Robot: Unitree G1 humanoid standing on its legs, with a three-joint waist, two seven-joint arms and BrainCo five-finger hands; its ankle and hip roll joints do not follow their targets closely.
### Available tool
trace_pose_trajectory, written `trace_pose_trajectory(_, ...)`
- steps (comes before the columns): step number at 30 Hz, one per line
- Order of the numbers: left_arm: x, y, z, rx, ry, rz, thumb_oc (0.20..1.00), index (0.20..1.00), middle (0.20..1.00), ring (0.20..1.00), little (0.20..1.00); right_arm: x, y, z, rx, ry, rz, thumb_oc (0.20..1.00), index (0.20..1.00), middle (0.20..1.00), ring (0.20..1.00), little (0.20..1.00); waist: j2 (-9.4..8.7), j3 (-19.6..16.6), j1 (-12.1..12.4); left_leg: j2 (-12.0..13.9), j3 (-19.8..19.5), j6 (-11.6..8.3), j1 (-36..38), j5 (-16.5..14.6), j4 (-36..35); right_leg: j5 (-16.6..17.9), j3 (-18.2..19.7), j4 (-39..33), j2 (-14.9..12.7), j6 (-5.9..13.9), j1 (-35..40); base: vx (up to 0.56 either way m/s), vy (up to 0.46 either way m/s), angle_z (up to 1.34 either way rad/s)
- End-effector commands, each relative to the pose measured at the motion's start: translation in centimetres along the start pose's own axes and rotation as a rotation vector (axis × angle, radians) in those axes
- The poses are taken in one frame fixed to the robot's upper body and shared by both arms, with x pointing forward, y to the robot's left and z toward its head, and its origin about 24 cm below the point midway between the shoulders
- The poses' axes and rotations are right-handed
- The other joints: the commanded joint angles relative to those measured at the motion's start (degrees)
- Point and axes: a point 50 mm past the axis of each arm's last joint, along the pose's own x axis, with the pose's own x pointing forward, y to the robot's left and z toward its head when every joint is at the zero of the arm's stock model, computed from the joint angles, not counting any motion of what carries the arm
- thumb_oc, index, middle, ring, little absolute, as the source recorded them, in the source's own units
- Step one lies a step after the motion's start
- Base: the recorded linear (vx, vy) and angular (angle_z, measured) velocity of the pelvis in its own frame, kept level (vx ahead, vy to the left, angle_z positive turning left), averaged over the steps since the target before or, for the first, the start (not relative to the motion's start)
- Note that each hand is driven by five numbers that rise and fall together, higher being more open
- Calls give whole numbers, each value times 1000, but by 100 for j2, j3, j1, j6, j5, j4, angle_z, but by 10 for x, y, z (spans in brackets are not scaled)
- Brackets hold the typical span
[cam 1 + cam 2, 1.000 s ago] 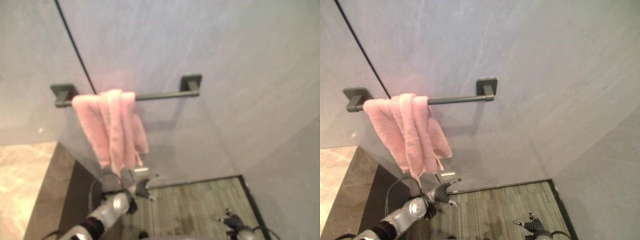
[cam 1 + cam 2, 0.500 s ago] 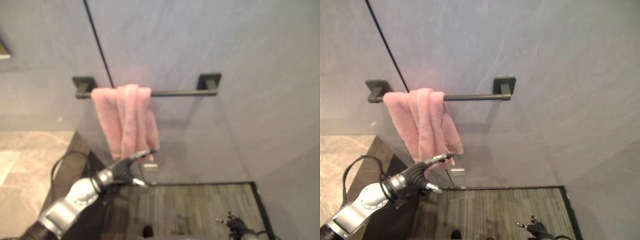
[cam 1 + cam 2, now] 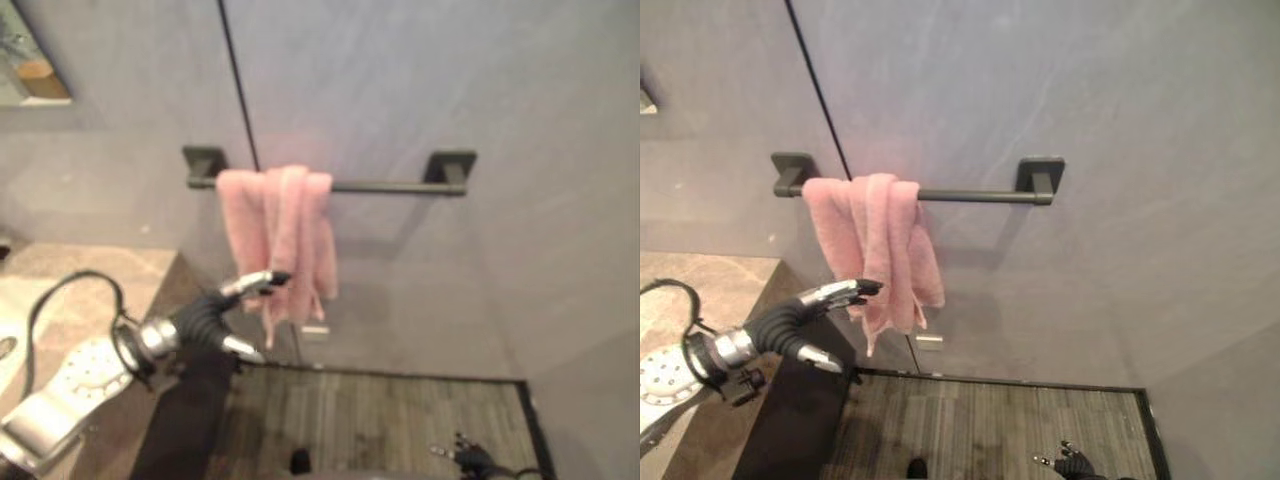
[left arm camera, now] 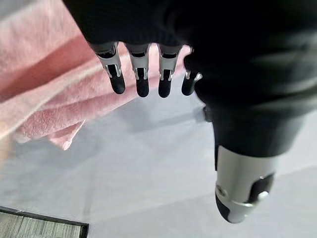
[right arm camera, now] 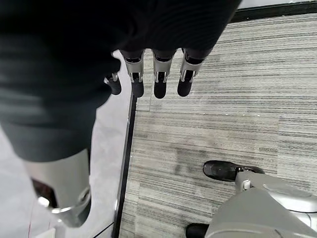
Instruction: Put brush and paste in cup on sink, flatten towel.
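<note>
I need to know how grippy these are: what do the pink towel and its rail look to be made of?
Pink towel: soft terry-like cloth, judging by its fuzzy nap and limp bunched folds. Dark wall rail: probably metal with a matte dark coating, thin, straight and without shine.

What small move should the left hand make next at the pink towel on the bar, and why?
Probably reach a little further forward and close on the towel's near hanging edge. The towel hangs bunched at the left end of the towel bar, so it is not yet flat. The left hand is open, its fingertips near the cloth and gripping nothing. The right hand hangs low over the floor.
</note>
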Motion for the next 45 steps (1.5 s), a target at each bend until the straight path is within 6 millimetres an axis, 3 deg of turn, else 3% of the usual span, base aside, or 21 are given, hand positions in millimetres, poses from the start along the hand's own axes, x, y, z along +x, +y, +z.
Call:
trace_pose_trajectory(1,-7,19,18,-22,-118,87,1000,1000,1000,1000,1000,1,-5,2,-65,1,-1,1000,1000,1000,1000,1000,-114,-106,1,-86,34,164,123,-638,102,-55,-114,83,-199,319,-158,1,21,11)
trace_pose_trajectory(8,-38,59,12,95,-40,351,1000,1000,1000,1000,1000,-5,-9,-16,-19,37,-22,1000,1000,1000,1000,1000,-175,-96,139,-129,-65,184,101,-637,102,-26,-234,24,-249,353,-112,17,28,12)
trace_pose_trajectory(17,-44,67,0,110,5,425,1000,1000,1000,1000,1000,-6,-8,-18,-14,28,-18,1000,1000,1000,1000,1000,-211,-40,117,-136,-4,205,48,-655,102,5,-204,-10,-271,391,-173,10,17,1)
trace_pose_trajectory(34,-30,75,-41,30,82,470,1000,1000,1000,1000,1000,-9,-12,-18,-65,15,-18,1000,1000,1000,1000,1000,-228,28,-151,-116,290,244,-260,-695,102,178,81,-10,-274,476,-607,20,33,-9)
trace_pose_trajectory(45,-17,73,-44,11,58,448,1000,1000,1000,1000,1000,-9,-17,-15,-121,-2,-28,1000,1000,1000,1000,1000,-196,78,-293,-106,415,275,-381,-733,102,269,241,-10,-283,508,-799,29,35,-12)
